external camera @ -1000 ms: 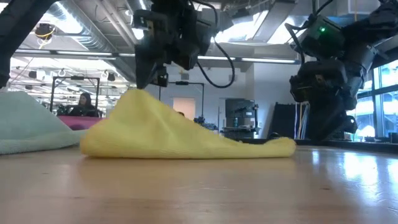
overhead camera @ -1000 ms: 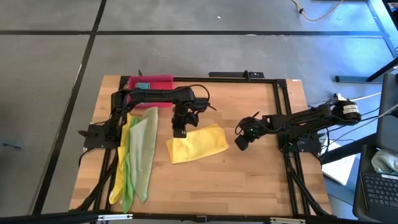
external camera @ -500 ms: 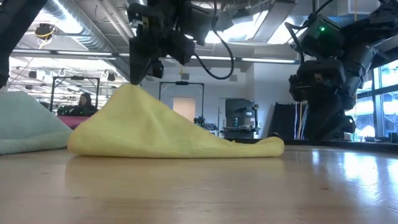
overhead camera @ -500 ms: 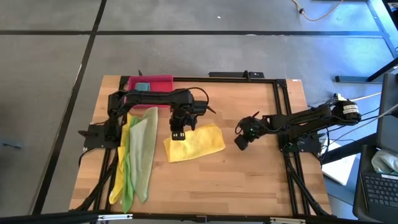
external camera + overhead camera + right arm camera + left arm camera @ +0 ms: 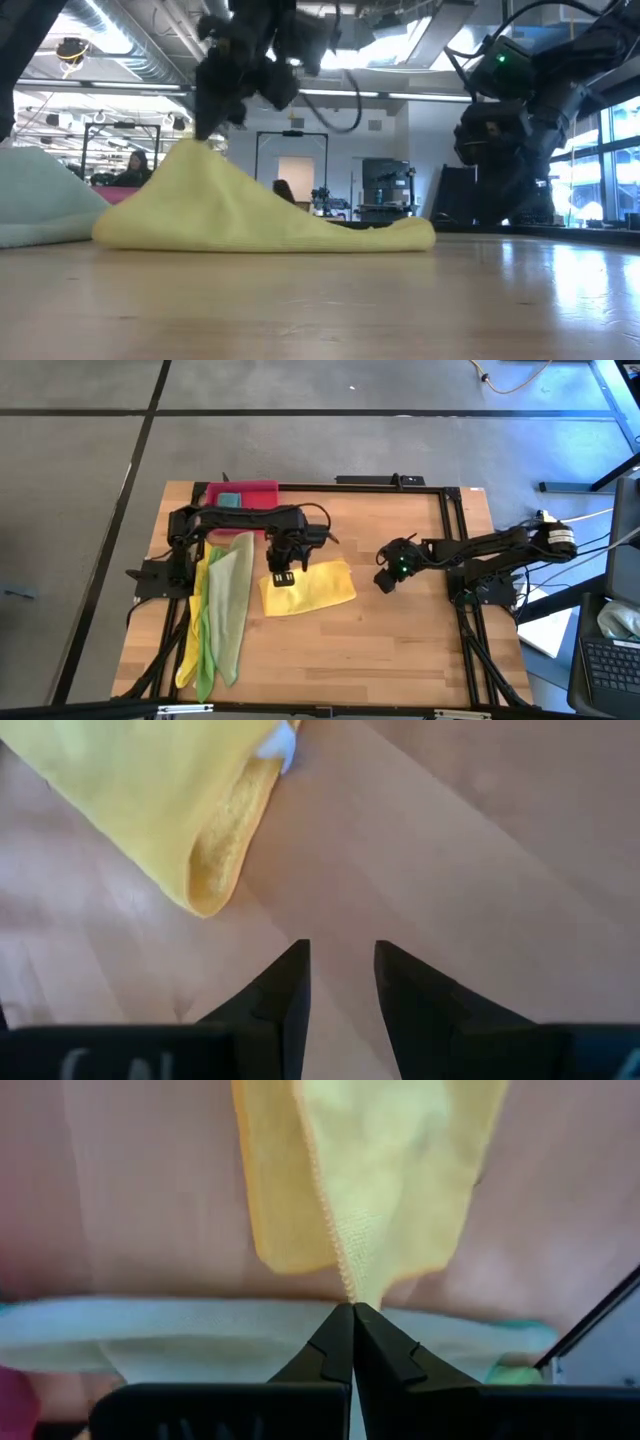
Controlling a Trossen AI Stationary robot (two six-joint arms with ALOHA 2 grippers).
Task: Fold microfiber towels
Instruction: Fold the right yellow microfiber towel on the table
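A yellow microfiber towel (image 5: 312, 588) lies mid-table, drawn up into a tent (image 5: 240, 205) at its left end. My left gripper (image 5: 281, 577) is shut on that peak from above. My right gripper (image 5: 384, 581) hovers open to the right of the towel, nothing between its fingers (image 5: 290, 985); the towel's folded right end (image 5: 215, 870) lies just ahead of it. A pile of yellow, bright green and pale olive towels (image 5: 222, 610) lies along the table's left side. A teal towel (image 5: 229, 499) sits in the pink tray (image 5: 255, 490). My left gripper pinches the yellow towel at a stitched edge (image 5: 358, 1285) near its left end, between the two fingertips, which slant steeply down from above. That point is lifted into a peak (image 5: 192, 150). The rest slopes down slack and lies on the table (image 5: 400, 235).
The pink tray stands at the far left of the table. A black frame rail (image 5: 455, 540) runs along the table's right and far edges. Bare wood (image 5: 350, 650) spreads toward the near edge. In the low view a person (image 5: 133, 165) shows in the room behind.
My left gripper has moved toward the table's left edge, still shut on the yellow towel's peak. The whole towel has slid left along the table with it, its right end trailing, the tent shape kept.
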